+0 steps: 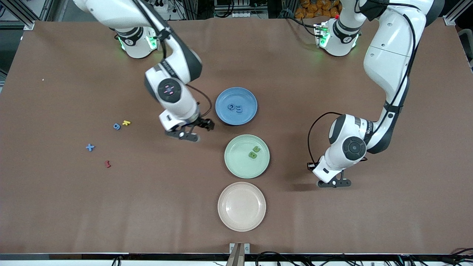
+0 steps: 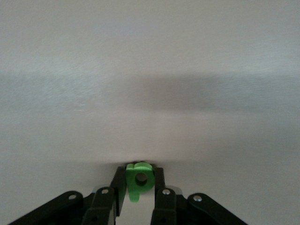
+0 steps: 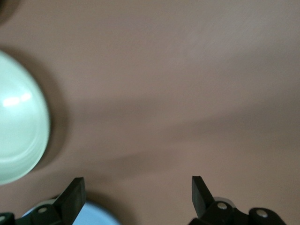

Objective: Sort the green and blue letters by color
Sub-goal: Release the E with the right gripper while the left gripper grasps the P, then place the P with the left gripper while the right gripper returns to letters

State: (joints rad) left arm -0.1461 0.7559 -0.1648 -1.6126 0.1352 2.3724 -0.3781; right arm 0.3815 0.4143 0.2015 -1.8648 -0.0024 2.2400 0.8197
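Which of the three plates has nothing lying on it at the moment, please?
The pinkish plate, nearest the front camera, is bare; the blue plate holds two blue letters and the green plate two green letters.

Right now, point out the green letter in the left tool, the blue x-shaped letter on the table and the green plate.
green letter [image 2: 139, 180]: left wrist view, its ring.
blue x-shaped letter [image 1: 90, 147]: front view, its crossing.
green plate [image 1: 236, 164]: front view, bare floor.

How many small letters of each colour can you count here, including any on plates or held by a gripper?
Blue letters: 4 (two on the blue plate, two loose)
Green letters: 3 (two on the green plate, one in the left gripper)
Yellow letter: 1
Dark red letter: 1
Total: 9
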